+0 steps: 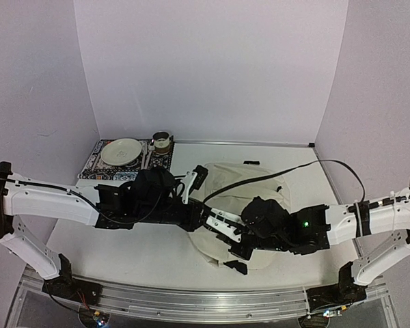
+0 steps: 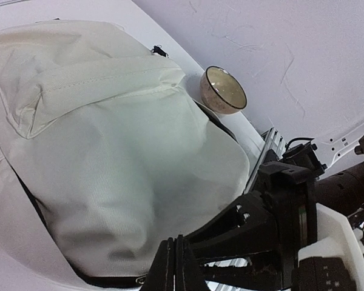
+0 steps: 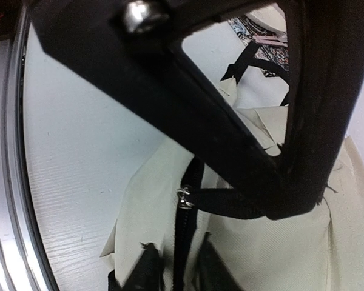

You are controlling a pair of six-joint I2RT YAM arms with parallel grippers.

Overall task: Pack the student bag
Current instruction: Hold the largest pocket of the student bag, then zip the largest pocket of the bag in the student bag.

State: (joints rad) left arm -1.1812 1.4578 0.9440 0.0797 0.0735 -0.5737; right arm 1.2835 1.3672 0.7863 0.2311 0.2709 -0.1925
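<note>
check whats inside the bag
Nothing inside shows. The bag bulges, but its cream fabric covers any contents, and the zipper gives no view in.

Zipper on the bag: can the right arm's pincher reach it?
Probably yes. The right gripper sits right at the zipper of the student bag, one finger on each side, with nothing between.

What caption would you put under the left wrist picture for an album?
Closed left gripper near the edge of the cream student bag, a small bowl beyond it.
</note>
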